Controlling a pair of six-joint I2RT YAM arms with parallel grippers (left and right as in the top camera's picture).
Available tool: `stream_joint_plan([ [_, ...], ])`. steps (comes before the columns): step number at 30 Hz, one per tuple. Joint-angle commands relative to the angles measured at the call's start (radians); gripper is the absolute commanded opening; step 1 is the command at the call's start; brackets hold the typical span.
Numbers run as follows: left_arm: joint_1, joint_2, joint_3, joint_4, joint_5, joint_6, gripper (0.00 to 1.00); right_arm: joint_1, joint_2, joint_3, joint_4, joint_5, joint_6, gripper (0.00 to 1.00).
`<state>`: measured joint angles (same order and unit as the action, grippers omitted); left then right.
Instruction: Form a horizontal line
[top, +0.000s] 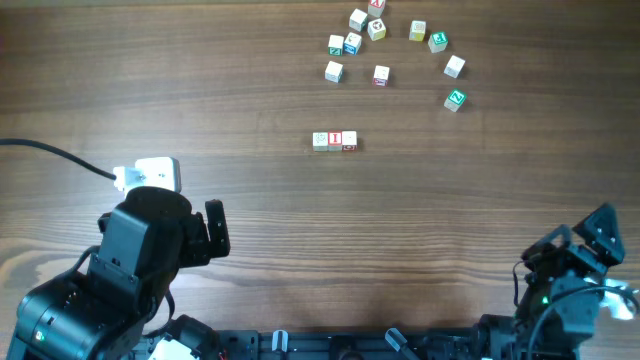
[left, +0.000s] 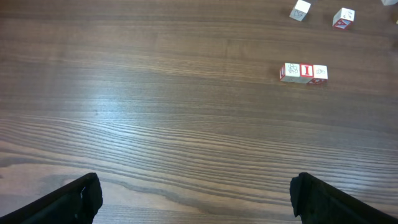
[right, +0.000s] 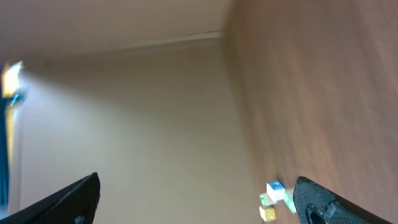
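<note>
The table (top: 200, 80) is dark brown wood, with the grain running left to right. Near its middle lies the line (top: 335, 141) of 3 cubes, touching side by side. Loose cubes (top: 381, 75) lie scattered beyond the line and to its right. A white camera (top: 150, 174) with a black cable (top: 50, 152) is mounted on the left arm, well left of the line.

Overhead camera looked straight down on the table (top: 200, 80) from well above, taking in its full width. Left wrist camera sat lower and nearer, facing down on the tabletop at a steep angle. Both views shared the row of 3 cubes (top: 335, 141) (left: 303, 72) and 2 loose cubes (left: 300, 10) beyond it. Right wrist camera was rolled sideways and blurred. The tabletop ran up its right side, and a pale blank surface (right: 124, 124) filled the left.
</note>
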<state>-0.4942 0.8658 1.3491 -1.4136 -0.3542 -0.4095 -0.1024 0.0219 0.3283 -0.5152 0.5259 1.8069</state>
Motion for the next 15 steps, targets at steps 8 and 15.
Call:
stream_joint_plan([
  [8,0.004,-0.002,-0.001,0.003,-0.010,-0.017,1.00,-0.010,-0.019,-0.066,0.139,-0.047,0.184,1.00],
  [15,0.004,-0.002,-0.001,0.002,-0.010,-0.017,1.00,-0.010,-0.019,-0.225,0.686,-0.351,-0.716,1.00],
])
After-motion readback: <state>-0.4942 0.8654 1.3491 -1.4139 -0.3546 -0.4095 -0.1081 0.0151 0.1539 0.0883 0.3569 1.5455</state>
